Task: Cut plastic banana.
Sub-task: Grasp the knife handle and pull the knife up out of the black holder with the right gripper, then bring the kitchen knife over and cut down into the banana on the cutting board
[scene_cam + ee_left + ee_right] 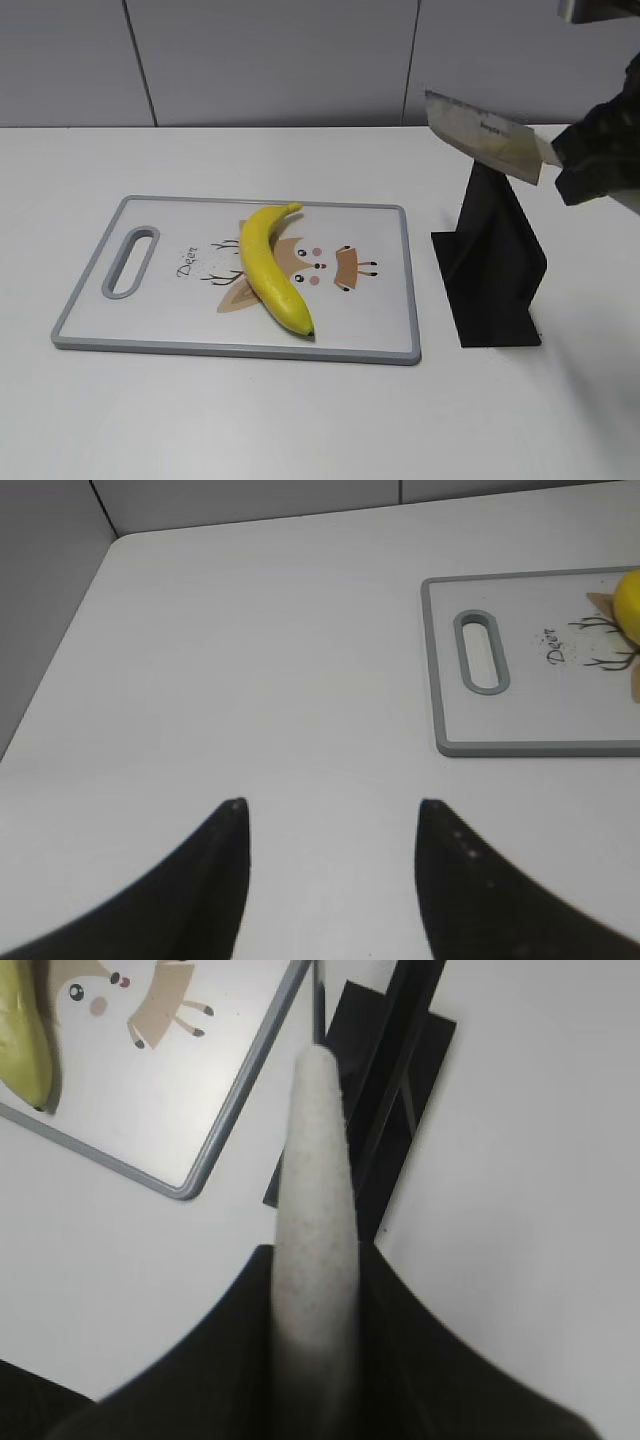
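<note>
The plastic banana [270, 268] is bright yellow and curved and lies on the white cutting board [150, 310], its dark tip toward the front. Its edge shows in the left wrist view [630, 605] and in the right wrist view [25, 1045]. My right gripper [575, 160] is shut on the pale handle of a knife [318, 1210]. It holds the knife's blade [480, 135] in the air above the black knife stand [495, 270], right of the board. My left gripper [330, 825] is open and empty over bare table left of the board [530, 720].
The black knife stand stands just right of the board's right edge [245, 1090]. A grey wall [300, 60] runs behind the white table. The board has a grey handle slot [130, 262] at its left end.
</note>
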Robot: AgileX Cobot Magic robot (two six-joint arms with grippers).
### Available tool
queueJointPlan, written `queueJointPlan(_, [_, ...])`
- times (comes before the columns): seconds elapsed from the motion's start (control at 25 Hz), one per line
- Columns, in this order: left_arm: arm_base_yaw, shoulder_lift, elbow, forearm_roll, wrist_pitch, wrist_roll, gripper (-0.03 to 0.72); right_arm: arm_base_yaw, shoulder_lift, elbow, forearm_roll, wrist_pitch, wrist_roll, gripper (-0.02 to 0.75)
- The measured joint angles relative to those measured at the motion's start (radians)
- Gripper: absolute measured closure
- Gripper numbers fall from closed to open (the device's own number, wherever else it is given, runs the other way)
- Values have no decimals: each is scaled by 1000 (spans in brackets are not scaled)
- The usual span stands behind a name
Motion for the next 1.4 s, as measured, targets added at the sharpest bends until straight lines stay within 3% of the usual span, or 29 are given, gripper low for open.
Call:
queueJointPlan(0.32, [0, 87, -7, -14, -16, 80, 167, 0, 18, -42, 83, -39, -387, 561])
queueJointPlan(0.52, [-17, 252, -40, -79, -167, 165, 167, 0, 91, -108, 157, -17, -580, 561])
queueJointPlan(0.84, [-99, 594, -139, -239, -333, 478, 167, -1, 259, -252, 275, 98, -897, 561])
queueJointPlan(1.08, [-148, 898, -319, -381, -344, 753, 167, -2, 362, -330, 375, 117, -1128, 561])
queueJointPlan(1.4, [-172, 1268, -558, -554, -309, 1148, 167, -3, 492, -450, 433, 155, -1245, 561])
